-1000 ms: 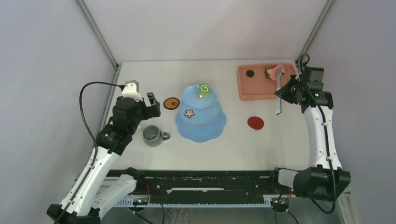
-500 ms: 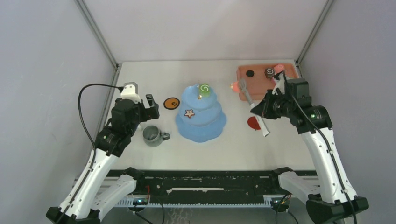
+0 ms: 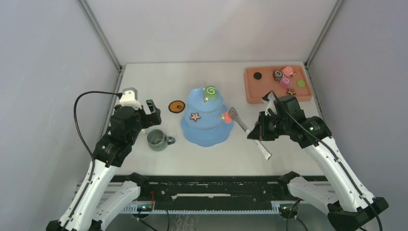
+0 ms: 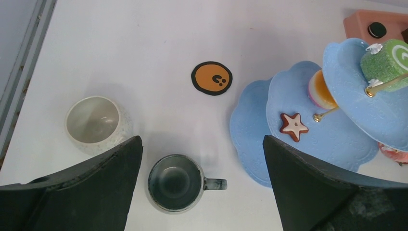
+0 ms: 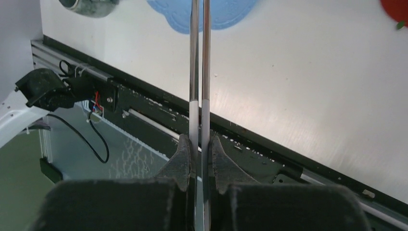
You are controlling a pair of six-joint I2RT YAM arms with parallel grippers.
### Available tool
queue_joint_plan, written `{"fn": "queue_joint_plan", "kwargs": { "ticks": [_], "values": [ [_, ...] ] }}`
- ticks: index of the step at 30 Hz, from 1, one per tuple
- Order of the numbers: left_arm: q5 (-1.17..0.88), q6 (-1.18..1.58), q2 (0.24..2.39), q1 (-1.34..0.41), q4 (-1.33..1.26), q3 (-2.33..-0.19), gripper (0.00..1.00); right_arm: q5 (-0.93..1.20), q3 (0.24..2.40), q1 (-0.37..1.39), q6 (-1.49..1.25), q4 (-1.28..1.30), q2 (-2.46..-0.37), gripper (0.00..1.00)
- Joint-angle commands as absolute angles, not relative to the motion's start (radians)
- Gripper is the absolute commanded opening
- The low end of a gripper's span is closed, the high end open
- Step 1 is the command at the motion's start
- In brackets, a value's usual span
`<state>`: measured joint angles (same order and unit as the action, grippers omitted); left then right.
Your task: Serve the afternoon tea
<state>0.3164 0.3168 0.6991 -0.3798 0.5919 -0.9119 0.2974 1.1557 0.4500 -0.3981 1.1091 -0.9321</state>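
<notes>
Your right gripper (image 5: 199, 144) clamps metal tongs (image 3: 243, 126) pinching an orange pastry (image 3: 224, 117) at the cake stand's (image 3: 207, 135) right edge; left gripper (image 4: 201, 149) gapes wide near the grey-green mug (image 4: 175, 183).

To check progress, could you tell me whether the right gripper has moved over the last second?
Yes. The right gripper, shut on the tongs, has swung from the pink tray leftward and nearer, up to the cake stand.

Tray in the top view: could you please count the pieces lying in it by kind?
Swirl rolls: 3 (brown, two pink)
Black cookie: 1
Green disc: 1
Small brown piece: 1
Total in the tray: 6
</notes>
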Motion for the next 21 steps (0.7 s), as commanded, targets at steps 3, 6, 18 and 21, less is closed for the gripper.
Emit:
{"fn": "queue_joint_plan", "kwargs": {
  "ticks": [3, 6, 18, 21],
  "values": [
    [0.325, 0.346, 0.683, -0.373, 0.589, -0.925, 1.00, 0.318, 1.164, 0.504, -0.437, 1.025, -0.919, 0.00],
    [0.324, 0.348, 0.682, -0.374, 0.593, -0.929, 1.00, 0.340, 1.163, 0.509, -0.444, 1.004, -0.924, 0.00],
    [0.324, 0.347, 0.695, -0.373, 0.598, -0.939, 1.00, 0.364, 1.163, 0.540, -0.452, 0.903, -0.998, 0.00],
    [0.327, 0.345, 0.697, -0.373, 0.598, -0.938, 1.00, 0.365, 1.161, 0.552, -0.459, 0.864, -1.035, 0.00]
  ]
}}
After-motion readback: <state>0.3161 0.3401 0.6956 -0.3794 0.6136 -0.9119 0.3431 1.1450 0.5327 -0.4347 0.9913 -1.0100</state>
